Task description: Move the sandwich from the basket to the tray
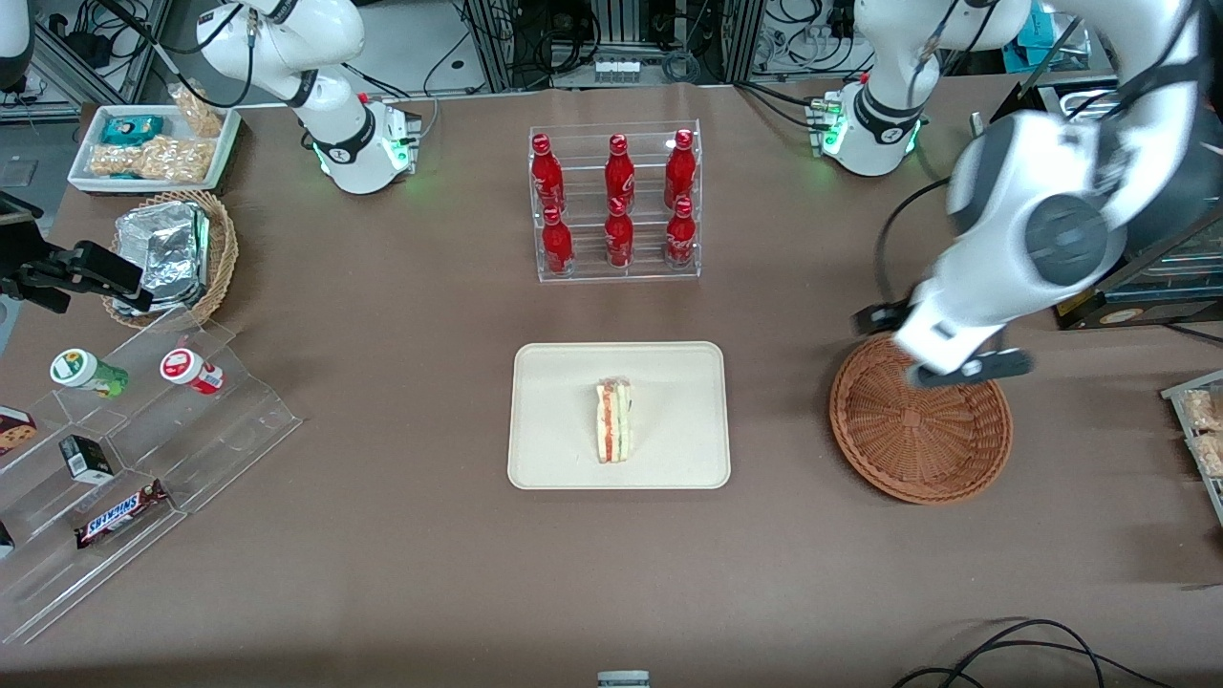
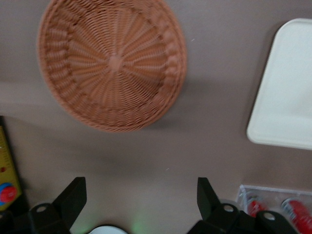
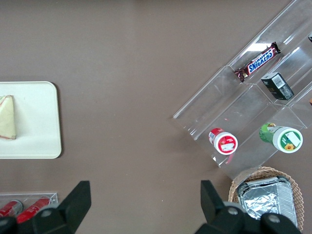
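The sandwich (image 1: 614, 420), a pale wedge with orange-red and green layers, lies near the middle of the cream tray (image 1: 554, 459); its corner also shows in the right wrist view (image 3: 7, 117). The reddish-brown wicker basket (image 1: 922, 440) stands beside the tray, toward the working arm's end of the table, with nothing in it (image 2: 114, 63). My gripper (image 1: 941, 344) hovers above the basket's rim, on the edge farther from the front camera. It is open with nothing between its fingers (image 2: 73, 195). A corner of the tray (image 2: 287, 97) shows in the left wrist view.
A clear rack of red bottles (image 1: 616, 201) stands farther from the front camera than the tray. Toward the parked arm's end are a clear stepped shelf with snacks (image 1: 124, 449), a tan basket of foil packs (image 1: 172, 253) and a white snack tray (image 1: 153, 143).
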You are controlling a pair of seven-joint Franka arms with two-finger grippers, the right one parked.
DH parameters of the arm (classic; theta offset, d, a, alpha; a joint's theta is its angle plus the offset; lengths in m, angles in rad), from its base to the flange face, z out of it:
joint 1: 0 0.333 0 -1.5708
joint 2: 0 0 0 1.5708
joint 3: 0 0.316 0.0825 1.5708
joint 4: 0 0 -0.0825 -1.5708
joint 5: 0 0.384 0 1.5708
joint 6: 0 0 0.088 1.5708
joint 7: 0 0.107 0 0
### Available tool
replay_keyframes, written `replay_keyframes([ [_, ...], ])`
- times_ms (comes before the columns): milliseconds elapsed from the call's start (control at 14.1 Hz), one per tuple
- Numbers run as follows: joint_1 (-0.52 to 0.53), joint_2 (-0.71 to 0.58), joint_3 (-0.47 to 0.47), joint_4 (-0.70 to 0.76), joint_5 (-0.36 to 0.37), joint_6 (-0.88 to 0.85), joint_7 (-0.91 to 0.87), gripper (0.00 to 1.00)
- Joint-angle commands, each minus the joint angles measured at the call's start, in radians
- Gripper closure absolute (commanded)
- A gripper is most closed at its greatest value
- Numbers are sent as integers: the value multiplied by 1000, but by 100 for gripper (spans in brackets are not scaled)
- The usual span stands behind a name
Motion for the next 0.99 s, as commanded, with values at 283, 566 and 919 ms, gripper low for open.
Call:
replay_keyframes([
  [283,125,-148,-21,-4,4,-55,163,0],
  [566,166,-95,-17,107,1,-45,293,0],
  [919,182,-75,-17,169,2,-45,350,0],
])
